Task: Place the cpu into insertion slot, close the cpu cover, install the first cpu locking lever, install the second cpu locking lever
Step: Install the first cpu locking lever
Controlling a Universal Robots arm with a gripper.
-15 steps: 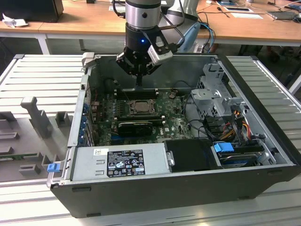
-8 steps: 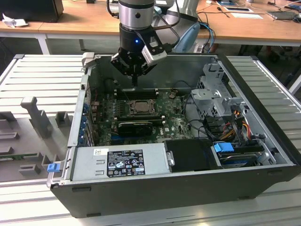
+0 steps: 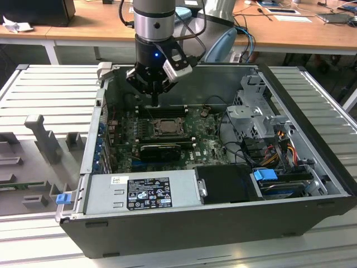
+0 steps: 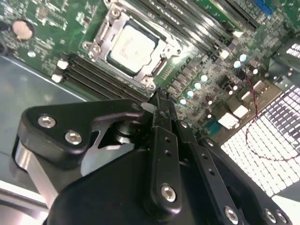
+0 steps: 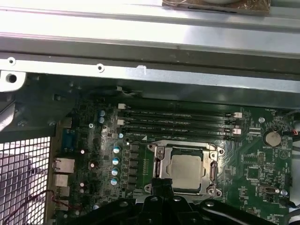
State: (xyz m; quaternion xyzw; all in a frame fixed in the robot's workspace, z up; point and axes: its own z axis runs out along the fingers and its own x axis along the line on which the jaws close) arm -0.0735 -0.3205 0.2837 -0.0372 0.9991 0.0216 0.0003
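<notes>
Exterior view: my gripper hangs inside the open PC case, above the mobo, close to the cpu. Second wrist view: my fingers are pinched together at the tips w/ nothing seen betw them. The cpu sits in the insertion slot, w/ the cpu cover lying flat around it. First wrist view: cpu seated, RAM slots just beside the socket.

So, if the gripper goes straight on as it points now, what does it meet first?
The gripper would probably meet the rim of the cpu cover, on its side by the memory slots; depth is unclear, so perhaps the board beside it.
</notes>
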